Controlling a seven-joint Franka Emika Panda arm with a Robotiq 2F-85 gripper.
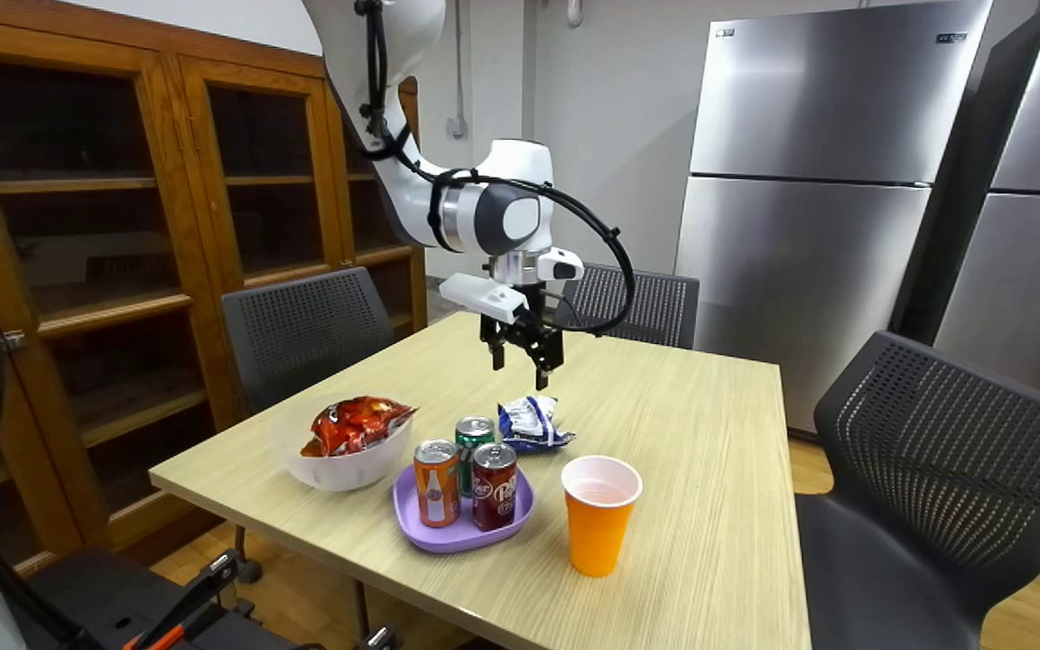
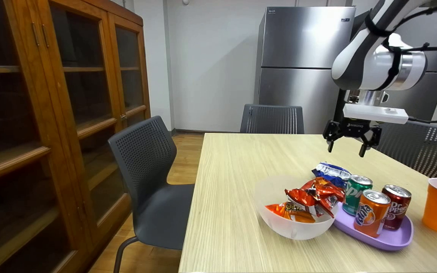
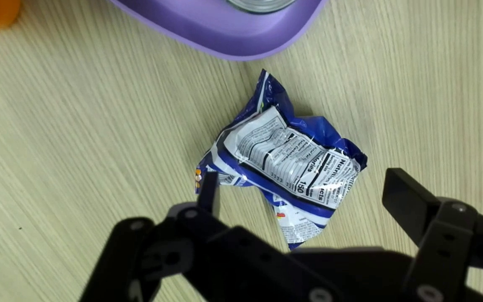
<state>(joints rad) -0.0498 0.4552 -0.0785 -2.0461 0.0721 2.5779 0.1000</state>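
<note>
Over a wood-grain table (image 1: 682,433), a Robotiq gripper (image 2: 346,152) hangs, fingers (image 3: 409,203) spread, above a crumpled blue snack bag (image 3: 294,161), brand unreadable but "Nutrition Facts" legible, lying beside a purple tray (image 3: 241,40) where a Fanta can (image 2: 372,214) near a Dr Pepper can (image 2: 397,204) partly hides a Sprite can (image 2: 352,194).

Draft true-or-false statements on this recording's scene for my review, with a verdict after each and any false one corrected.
1. The gripper is open. True.
2. The blue bag is clamped in the gripper. False: it lies loose on the table.
3. Three cans stand on the purple tray. True.
4. The orange cup stands on the tray. False: it stands on the table, beside the tray.
5. A red bag lies in the bowl. True.
</note>
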